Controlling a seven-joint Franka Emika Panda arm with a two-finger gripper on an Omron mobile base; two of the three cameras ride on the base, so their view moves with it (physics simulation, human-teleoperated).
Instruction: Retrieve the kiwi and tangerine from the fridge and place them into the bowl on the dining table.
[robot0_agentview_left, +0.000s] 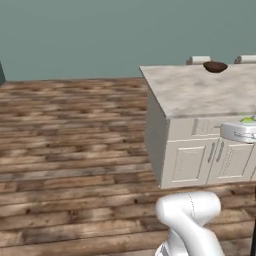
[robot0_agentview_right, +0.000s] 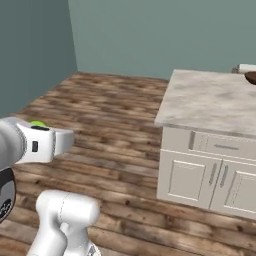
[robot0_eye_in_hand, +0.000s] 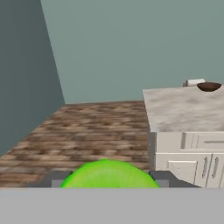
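My gripper (robot0_eye_in_hand: 109, 180) is shut on the kiwi (robot0_eye_in_hand: 109, 175), a bright green fruit that bulges up between the two dark fingertips (robot0_eye_in_hand: 54, 178). In the left base view the gripper (robot0_agentview_left: 248, 122) hangs at the right edge with a sliver of kiwi (robot0_agentview_left: 247, 120) showing; in the right base view the kiwi (robot0_agentview_right: 36, 123) peeks over the white hand. The dark-brown bowl (robot0_agentview_left: 215, 66) (robot0_agentview_right: 251, 77) (robot0_eye_in_hand: 208, 86) stands at the far end of the marble-topped dining table (robot0_agentview_left: 200, 92) (robot0_agentview_right: 210, 102) (robot0_eye_in_hand: 179, 109), well ahead of the hand. The tangerine and the fridge are out of view.
The table has a grey end panel and cream doors and drawers on its near side (robot0_agentview_right: 200, 180). Pale stools (robot0_agentview_left: 199, 60) stand behind it. Open wooden floor (robot0_agentview_left: 75, 130) spreads to the left, bounded by teal walls (robot0_agentview_right: 30, 50).
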